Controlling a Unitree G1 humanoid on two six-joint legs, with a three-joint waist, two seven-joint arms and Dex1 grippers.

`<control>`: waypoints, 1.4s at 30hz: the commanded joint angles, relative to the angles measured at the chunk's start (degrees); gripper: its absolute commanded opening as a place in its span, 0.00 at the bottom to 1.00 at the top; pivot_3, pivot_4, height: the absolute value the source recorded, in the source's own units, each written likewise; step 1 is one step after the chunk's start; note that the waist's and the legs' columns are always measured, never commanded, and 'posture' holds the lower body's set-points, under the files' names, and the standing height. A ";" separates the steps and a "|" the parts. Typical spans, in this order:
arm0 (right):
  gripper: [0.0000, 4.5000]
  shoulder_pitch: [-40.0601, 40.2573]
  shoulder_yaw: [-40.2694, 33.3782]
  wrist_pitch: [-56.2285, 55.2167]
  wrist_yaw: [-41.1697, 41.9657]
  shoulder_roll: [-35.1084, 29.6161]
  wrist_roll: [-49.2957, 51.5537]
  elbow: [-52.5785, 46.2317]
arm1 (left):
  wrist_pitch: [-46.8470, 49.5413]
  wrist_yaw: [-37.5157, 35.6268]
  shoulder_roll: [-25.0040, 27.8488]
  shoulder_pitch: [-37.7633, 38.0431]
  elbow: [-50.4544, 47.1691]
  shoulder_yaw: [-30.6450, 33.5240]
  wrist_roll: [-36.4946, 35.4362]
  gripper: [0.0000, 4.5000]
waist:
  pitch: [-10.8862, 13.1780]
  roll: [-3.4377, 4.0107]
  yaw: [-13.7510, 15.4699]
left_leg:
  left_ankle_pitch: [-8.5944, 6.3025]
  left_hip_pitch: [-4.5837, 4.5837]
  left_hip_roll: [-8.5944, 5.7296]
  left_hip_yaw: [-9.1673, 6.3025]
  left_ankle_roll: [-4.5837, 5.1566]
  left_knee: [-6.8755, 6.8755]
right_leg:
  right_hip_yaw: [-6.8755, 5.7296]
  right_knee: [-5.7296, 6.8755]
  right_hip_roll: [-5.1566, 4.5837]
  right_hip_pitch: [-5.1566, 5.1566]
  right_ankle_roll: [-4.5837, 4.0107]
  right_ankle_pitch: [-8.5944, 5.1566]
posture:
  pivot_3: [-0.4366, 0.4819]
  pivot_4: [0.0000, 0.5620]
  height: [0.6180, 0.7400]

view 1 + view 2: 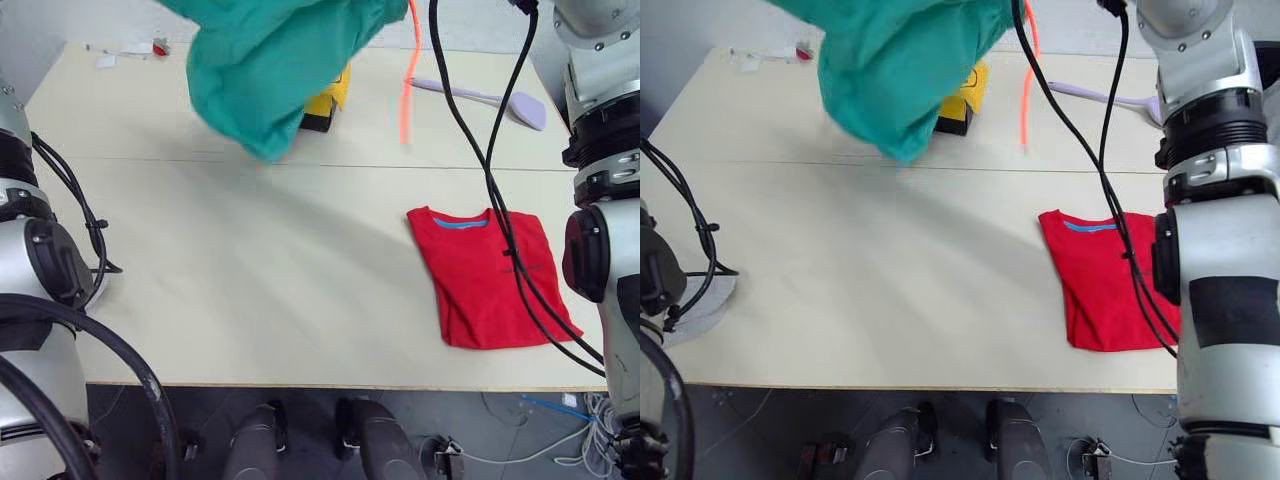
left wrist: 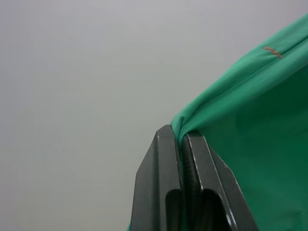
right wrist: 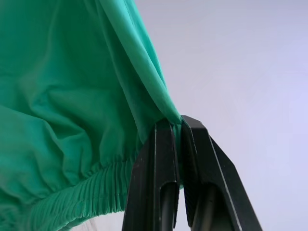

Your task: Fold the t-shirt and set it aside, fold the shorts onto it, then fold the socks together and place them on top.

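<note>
The teal-green shorts (image 1: pixel 270 70) hang in the air above the far half of the table, their neon-orange drawstring (image 1: pixel 408 80) dangling to the right. My left gripper (image 2: pixel 182 139) is shut on one edge of the shorts (image 2: pixel 260 144). My right gripper (image 3: pixel 179 126) is shut on the other edge beside the gathered waistband (image 3: pixel 72 202). The red t-shirt (image 1: pixel 490 275) lies folded flat at the table's right side, blue neckband toward the far edge. A light purple spatula (image 1: pixel 505 102) lies at the far right of the table.
A yellow and black object (image 1: pixel 325 105) stands on the far part of the table (image 1: pixel 250 280), partly behind the shorts. Small white and red bits (image 1: pixel 135 48) lie at the far left corner. Black cables (image 1: pixel 490 170) hang over the t-shirt.
</note>
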 commanded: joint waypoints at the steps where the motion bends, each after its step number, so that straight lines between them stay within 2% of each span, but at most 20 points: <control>1: 0.00 5.86 -3.34 -1.99 3.64 -3.44 3.30 0.47 | -1.12 -9.86 2.87 7.66 -5.12 3.18 -4.85 0.00 | 0.00 0.01 -0.43 | -0.05 0.02 -0.05 0.06 0.09 0.05 | -0.44 0.01 -0.01 0.04 0.00 0.00 | 0.48 0.27 1.00; 5: 0.00 22.37 -3.78 -0.68 15.59 -3.22 11.22 -9.31 | 5.01 -18.66 3.00 31.93 -26.39 4.14 -11.40 0.00 | 0.05 0.08 -1.34 | -0.12 0.41 -0.12 0.16 0.20 0.31 | -0.67 -0.11 -0.10 0.58 0.04 -0.02 | 0.48 0.27 1.00; 9: 0.00 46.27 -2.56 9.16 24.78 -4.66 18.51 -30.62 | 21.43 -21.20 4.93 60.60 -54.45 6.34 -20.20 0.00 | 0.24 0.25 -2.01 | -0.11 0.14 0.27 -0.21 0.20 0.89 | -0.36 -0.32 -0.16 0.96 0.02 -0.03 | 0.48 0.27 1.00; 11: 0.00 58.61 -2.83 13.69 26.72 -5.78 20.87 -40.62 | 33.92 -21.39 7.06 74.97 -67.44 7.00 -26.15 0.00 | 0.35 0.39 -1.78 | -0.06 0.25 0.29 -0.35 0.18 1.10 | -0.28 -0.16 -0.13 1.12 -0.04 -0.06 | 0.48 0.27 1.00; 13: 0.00 66.28 -3.56 17.00 27.87 -6.87 21.51 -47.06 | 40.75 -21.24 8.44 84.06 -75.50 7.34 -28.86 0.00 | 0.55 0.56 -1.49 | 0.13 0.51 0.25 -0.43 0.19 1.16 | -0.15 -0.10 -0.17 1.24 -0.10 -0.07 | 0.48 0.27 1.00; 15: 0.00 71.02 -4.24 18.40 28.58 -7.84 21.37 -50.75 | 47.56 -22.15 10.55 92.24 -81.89 7.65 -31.44 0.00 | 0.68 0.76 -1.51 | 0.12 1.60 0.20 -0.45 0.36 1.00 | -0.17 -0.33 -0.13 2.20 -0.49 0.15 | 0.48 0.27 1.00; 17: 0.00 74.48 -4.83 19.77 29.29 -8.90 21.52 -52.57 | 52.74 -23.58 12.63 98.90 -86.20 7.11 -32.19 0.00 | 0.60 0.99 -1.57 | 0.07 2.18 0.35 -0.75 0.14 0.51 | -0.42 -1.43 0.11 2.98 -1.04 0.74 | 0.48 0.27 1.00; 18: 0.00 76.01 -4.82 20.62 30.49 -9.66 22.13 -53.15 | 54.95 -24.32 13.65 101.66 -87.43 6.53 -32.30 0.00 | 0.37 1.48 -1.67 | 0.09 2.24 0.54 -0.97 0.08 0.21 | -0.51 -2.32 0.48 3.28 -1.50 0.94 | 0.48 0.27 1.00; 19: 0.00 77.16 -4.74 20.95 31.63 -10.20 22.89 -53.70 | 56.80 -24.45 14.20 103.52 -88.07 6.20 -32.42 0.00 | 0.21 1.81 -1.45 | 0.12 1.97 1.07 -1.29 0.00 -0.30 | -0.56 -4.27 1.41 3.72 -2.00 1.92 | 0.48 0.27 1.00; 20: 0.00 78.37 -4.64 20.68 33.02 -10.83 23.61 -54.16 | 58.39 -24.75 14.74 105.24 -88.39 5.55 -32.25 0.00 | 0.02 1.56 -0.92 | 0.36 1.64 1.52 -1.36 -0.07 -0.99 | -0.48 -4.80 1.98 4.20 -2.33 2.78 | 0.48 0.27 1.00; 21: 0.00 79.77 -4.34 20.83 35.08 -11.64 24.62 -54.74 | 59.78 -25.51 15.66 106.94 -88.41 4.73 -31.61 0.00 | -0.09 1.00 -0.51 | 1.18 1.71 1.60 -1.00 -0.16 -1.58 | -0.23 -3.46 1.78 4.22 -1.98 2.54 | 0.48 0.27 1.00; 22: 0.00 80.90 -4.18 20.92 36.72 -12.20 25.48 -55.35 | 59.76 -26.16 15.93 107.81 -88.13 4.23 -30.57 0.00 | 0.10 -0.36 0.11 | 1.58 2.33 1.52 0.01 -0.15 -1.78 | 0.45 -1.36 1.31 4.28 -1.67 0.69 | 0.48 0.27 1.00; 23: 0.00 81.68 -4.06 21.09 38.02 -12.67 25.90 -55.79 | 59.55 -26.45 16.13 108.23 -87.87 3.93 -29.45 0.00 | 0.31 -0.17 0.62 | 1.60 3.86 0.63 0.82 -0.56 -1.64 | 1.90 -0.06 0.63 3.86 -1.92 -2.49 | 0.48 0.27 1.00; 24: 0.00 82.40 -3.98 21.76 39.24 -13.10 26.40 -56.18 | 59.68 -26.36 16.19 108.32 -87.72 3.90 -28.88 0.00 | 0.18 0.26 1.38 | 1.26 4.30 0.05 -0.41 -1.49 -0.99 | 2.05 0.21 0.55 3.70 -2.16 -2.84 | 0.48 0.27 1.00; 25: 0.00 83.46 -3.78 23.37 40.94 -13.80 27.44 -56.86 | 59.90 -26.28 15.85 108.18 -87.72 4.19 -29.22 0.00 | 0.18 0.47 1.75 | 0.86 4.25 -0.36 -2.17 -1.79 -0.67 | 2.09 0.22 0.84 4.02 -2.31 -2.67 | 0.48 0.27 1.00; 26: 0.00 85.06 -3.32 25.49 43.71 -15.03 29.07 -58.00 | 60.47 -26.31 15.62 107.79 -87.69 4.36 -29.82 0.00 | 0.18 0.48 1.76 | 0.90 4.12 -0.95 -3.91 -1.86 -0.90 | 1.97 0.22 1.08 4.22 -1.74 -2.25 | 0.48 0.27 1.00; 27: 0.00 86.73 -2.90 27.36 46.46 -16.40 30.49 -59.28 | 60.99 -26.37 15.38 107.24 -87.62 4.55 -30.42 0.00 | 0.18 0.48 1.99 | 0.76 4.11 -0.92 -4.14 -2.02 -0.90 | 1.95 0.24 1.25 4.27 -1.19 -2.02 | 0.48 0.27 1.00; 29: 0.00 88.76 -2.61 28.84 50.55 -17.92 32.89 -61.16 | 61.91 -27.17 15.43 105.93 -87.21 4.86 -31.46 0.00 | 0.17 0.45 2.20 | 0.37 3.97 -0.79 -4.32 -1.94 -0.90 | 1.91 0.23 1.42 4.27 -1.12 -2.00 | 0.48 0.27 1.00; 36: 0.00 89.59 -5.34 38.77 54.48 -19.84 39.42 -66.67 | 66.05 -31.23 16.38 99.21 -82.26 9.55 -36.47 0.00 | 0.18 0.26 1.17 | -0.22 3.84 -0.68 -4.24 -1.50 -0.87 | 1.91 -0.02 1.46 4.26 -0.96 -2.05 | 0.48 0.27 1.00; 42: 0.00 84.76 -8.15 49.85 54.80 -19.75 44.97 -70.21 | 68.50 -33.57 17.40 86.86 -74.43 10.16 -38.30 0.00 | 0.20 0.24 1.13 | -0.21 3.88 -0.64 -4.23 -1.51 -0.84 | 1.90 -0.01 1.47 4.25 -1.06 -1.92 | 0.48 0.27 1.00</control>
